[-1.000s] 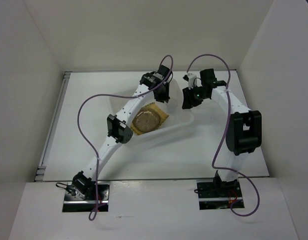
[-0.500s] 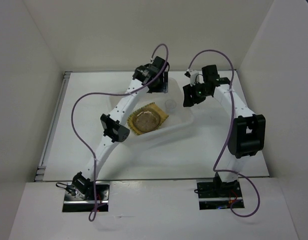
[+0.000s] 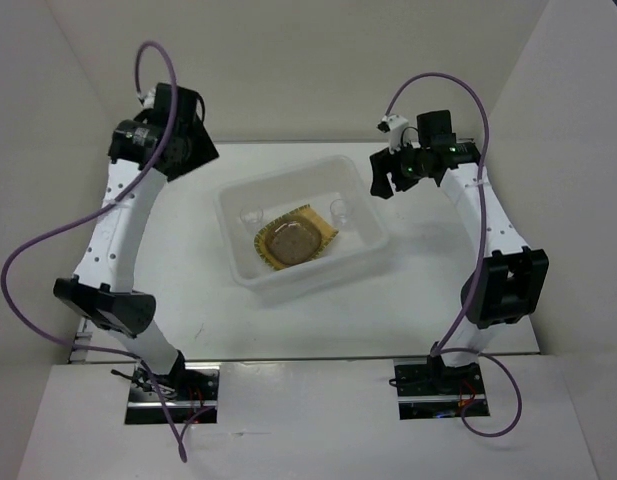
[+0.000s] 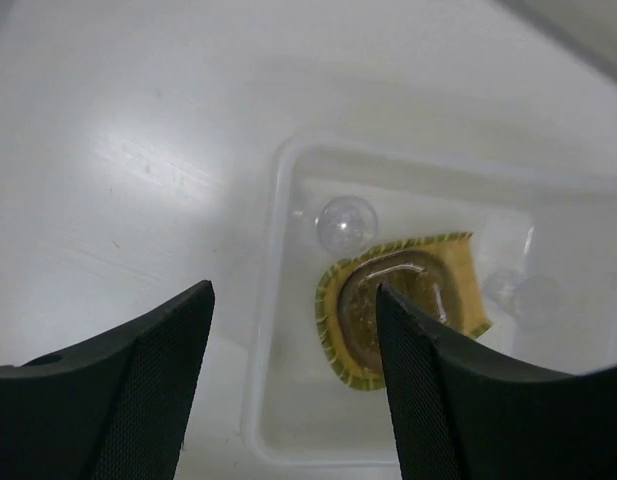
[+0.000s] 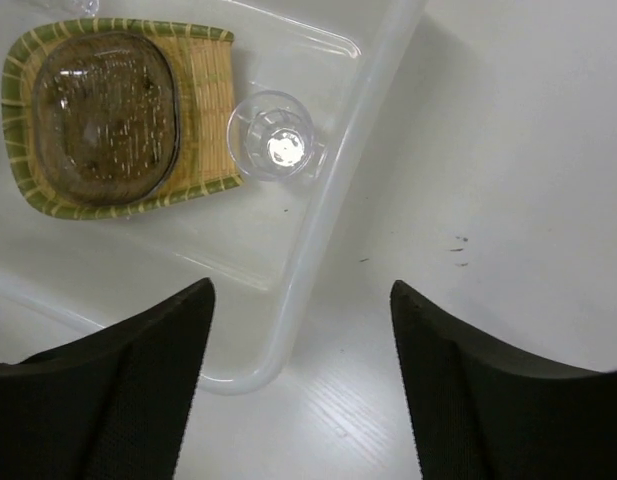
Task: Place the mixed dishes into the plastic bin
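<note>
- The left claw (image 3: 180, 150) has swung up and away from over the bin (image 3: 288, 290) to the far left. Its jaws now stand apart with nothing between them. In its own camera the bin (image 4: 278, 250) lies below and ahead, well apart from the claw (image 4: 293, 292).
- A small clear dish (image 3: 251, 217) sits in the bin's far-left corner.
- The plate (image 3: 320, 226) lies flat on the bin floor, with a grey dish (image 3: 291, 243) resting on top of it. Neither has shifted.
- The cup (image 3: 340, 210) stands upright just right of the plate, near the bin's right wall.
- The right claw (image 3: 383, 180) has backed off slightly, to just beyond the bin's far-right corner. Its jaws are apart and empty. From its wrist camera the cup (image 5: 273, 145) lies ahead of the claw (image 5: 300, 290), inside the rim (image 5: 318, 230), with bare surface (image 5: 508, 150) to the right.
- All four dishes appear to be in the bin, so the task looks finished.
</note>
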Controlling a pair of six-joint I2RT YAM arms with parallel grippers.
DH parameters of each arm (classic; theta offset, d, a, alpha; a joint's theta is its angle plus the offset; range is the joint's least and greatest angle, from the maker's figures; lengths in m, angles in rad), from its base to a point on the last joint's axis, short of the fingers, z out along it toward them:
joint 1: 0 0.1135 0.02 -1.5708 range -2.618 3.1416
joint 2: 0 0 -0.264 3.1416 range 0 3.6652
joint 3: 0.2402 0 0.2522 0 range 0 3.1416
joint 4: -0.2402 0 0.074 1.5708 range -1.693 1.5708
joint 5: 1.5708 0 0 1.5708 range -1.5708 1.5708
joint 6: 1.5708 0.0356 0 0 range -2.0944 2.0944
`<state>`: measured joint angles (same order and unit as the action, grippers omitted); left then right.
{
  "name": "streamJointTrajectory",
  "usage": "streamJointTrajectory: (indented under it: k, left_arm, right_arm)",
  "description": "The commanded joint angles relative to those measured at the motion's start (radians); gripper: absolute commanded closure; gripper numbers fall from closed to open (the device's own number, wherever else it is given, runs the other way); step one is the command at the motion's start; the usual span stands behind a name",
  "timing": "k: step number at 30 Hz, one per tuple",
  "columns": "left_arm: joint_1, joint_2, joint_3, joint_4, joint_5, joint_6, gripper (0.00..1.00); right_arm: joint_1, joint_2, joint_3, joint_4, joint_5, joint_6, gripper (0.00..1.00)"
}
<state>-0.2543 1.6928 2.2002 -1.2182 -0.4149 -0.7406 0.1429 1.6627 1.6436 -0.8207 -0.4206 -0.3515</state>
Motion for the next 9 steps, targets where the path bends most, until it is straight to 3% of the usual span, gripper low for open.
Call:
streamJointTrajectory:
  k: [1,6,9]
  left_arm:
    - [-0.010,-0.042,-0.322,0.109,0.097,-0.089,0.27]
    - [0.048,-0.330,-0.646,0.353,0.096,-0.109,0.21]
    - [0.095,-0.413,-0.805,0.385,0.087,-0.057,0.09]
  right_arm:
    - [0.000,-0.073,-0.003,-0.041,0.032,0.026,0.20]
    - [-0.077,-0.145,-0.128,-0.052,0.042,0.036,0.10]
    - [-0.103,-0.196,-0.197,-0.061,0.031,0.035,0.10]
